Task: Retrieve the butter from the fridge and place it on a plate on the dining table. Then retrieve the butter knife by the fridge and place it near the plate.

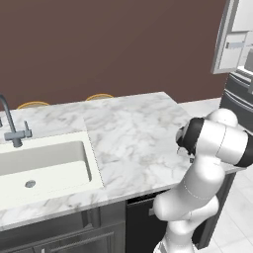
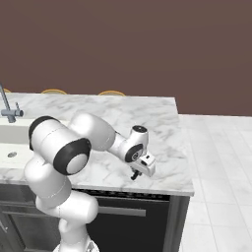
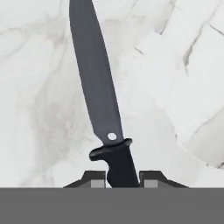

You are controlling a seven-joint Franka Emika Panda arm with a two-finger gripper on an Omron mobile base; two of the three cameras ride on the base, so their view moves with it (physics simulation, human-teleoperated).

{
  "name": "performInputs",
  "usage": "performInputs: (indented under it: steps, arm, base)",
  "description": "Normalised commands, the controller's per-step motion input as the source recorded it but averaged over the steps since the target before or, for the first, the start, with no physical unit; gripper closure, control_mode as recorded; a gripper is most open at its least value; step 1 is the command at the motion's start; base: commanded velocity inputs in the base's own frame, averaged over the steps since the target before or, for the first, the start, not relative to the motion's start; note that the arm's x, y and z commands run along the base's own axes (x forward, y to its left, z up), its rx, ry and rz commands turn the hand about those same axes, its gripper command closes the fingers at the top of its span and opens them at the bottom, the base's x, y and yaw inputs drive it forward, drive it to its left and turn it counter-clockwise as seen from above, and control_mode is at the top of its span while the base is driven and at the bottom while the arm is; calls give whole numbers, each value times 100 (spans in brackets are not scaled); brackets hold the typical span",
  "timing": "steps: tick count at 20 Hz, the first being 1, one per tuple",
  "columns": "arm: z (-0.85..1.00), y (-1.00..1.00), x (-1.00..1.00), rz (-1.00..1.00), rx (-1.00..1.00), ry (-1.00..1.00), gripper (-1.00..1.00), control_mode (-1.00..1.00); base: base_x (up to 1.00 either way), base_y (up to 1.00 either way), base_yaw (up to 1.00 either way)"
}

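at the bottom of the hand view, the gripper [image 3: 118,180] is clamped on the black handle of the butter knife [image 3: 98,96], one finger on either side of it. only the finger tips [image 3: 94,178] show; the lower end of the handle is cut off there. the grey blade runs away from the fingers, and its tip is cut off by the top edge of that view. a small pale rivet sits at the blade's base, just above the guard. whether the blade touches the marble beneath it cannot be told.

in the right base view the gripper [image 2: 135,174] points down at the near edge of the marble counter [image 2: 162,128], close to its right-hand end. the knife is too small to make out in that view. in the left base view the arm's own elbow partly hides the hand.

further left, a white sink [image 1: 44,168] is set into the same top, with a grey tap [image 1: 12,131] behind it; both are cut off by the left edge. beyond the far edge of the counter, the orange-yellow rims of two stools [image 2: 112,92] just show.

at the far upper right of the left base view stands the fridge [image 1: 237,91], with one door [image 1: 232,39] swung open. its interior is cut off by the frame.
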Motion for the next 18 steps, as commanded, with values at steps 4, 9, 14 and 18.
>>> performInputs:
  steps: [4,9,14,18]
  arm:
    - [0,60,14,12,-3,0,100,-100]
    - [0,24,6,5,0,0,100,-100]
    - [26,6,9,5,0,0,100,-100]
    - [75,11,0,16,0,0,100,-100]
  base:
    - [0,0,0]
    - [0,0,0]
    - [0,0,0]
    - [0,0,0]
